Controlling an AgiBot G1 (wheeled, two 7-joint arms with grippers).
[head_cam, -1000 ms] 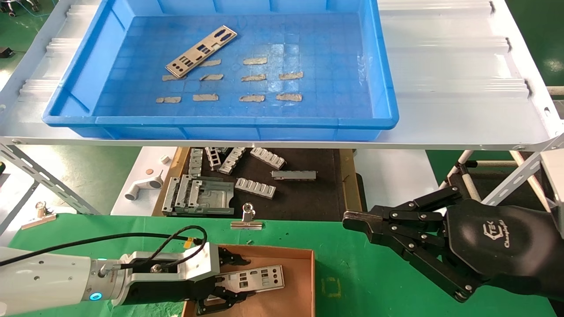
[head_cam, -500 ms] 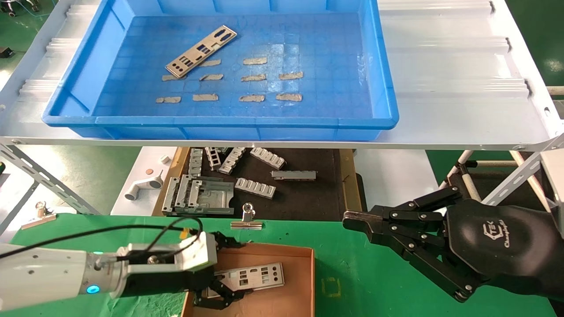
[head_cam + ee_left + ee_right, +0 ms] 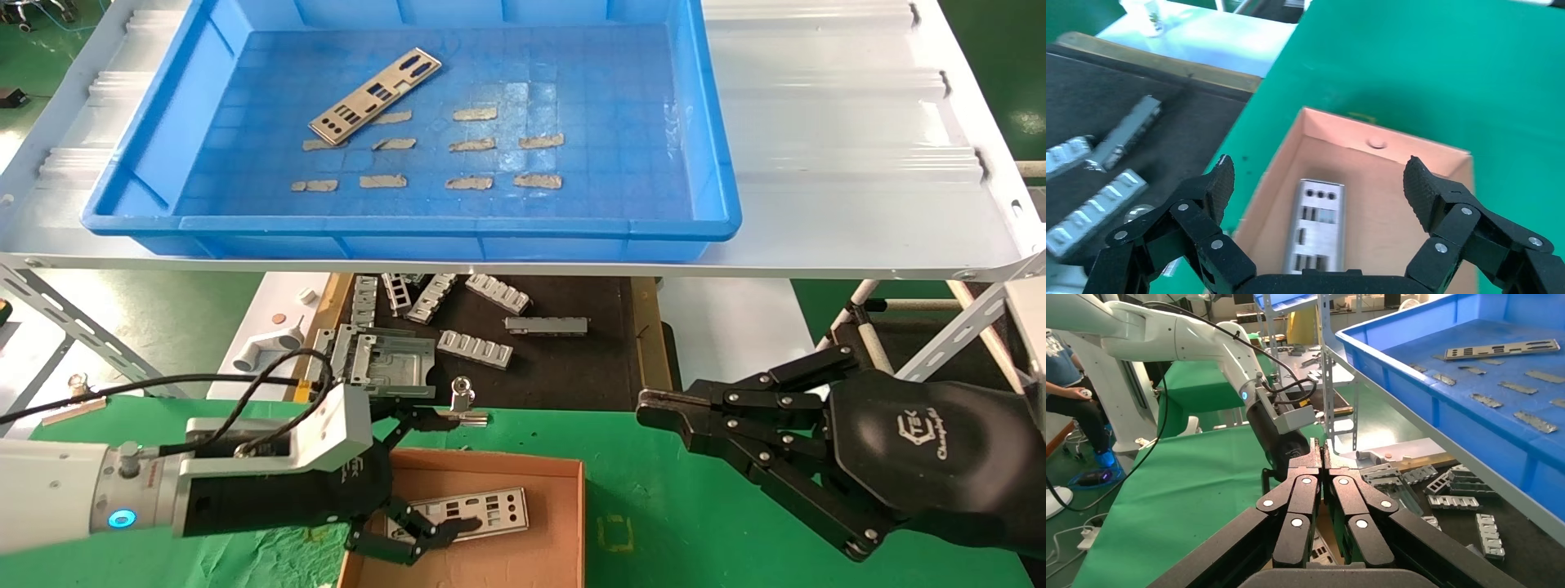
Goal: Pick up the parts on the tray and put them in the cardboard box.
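One silver punched strip (image 3: pixel 374 95) lies in the blue tray (image 3: pixel 719 220) at its back left; it also shows in the right wrist view (image 3: pixel 1502 350). A second strip (image 3: pixel 482 513) lies flat in the cardboard box (image 3: pixel 564 523), also seen in the left wrist view (image 3: pixel 1315 223) inside the box (image 3: pixel 1438 153). My left gripper (image 3: pixel 433 478) is open and empty, raised just above the box's left end, jaws wide either side of the strip (image 3: pixel 1318 177). My right gripper (image 3: pixel 654 408) is shut and empty, parked at the right over the green mat (image 3: pixel 1322 450).
Tan tape scraps (image 3: pixel 470 145) dot the tray floor. The tray rests on a white ridged shelf (image 3: pixel 858 147). Below it, ribbed grey blocks (image 3: pixel 474 347) and a framed bracket (image 3: pixel 380 363) lie on a dark board. A binder clip (image 3: pixel 466 408) sits behind the box.
My left gripper has let go of the strip, which stays in the box, and has risen and drawn back to the left, jaws open. The right arm has not moved.
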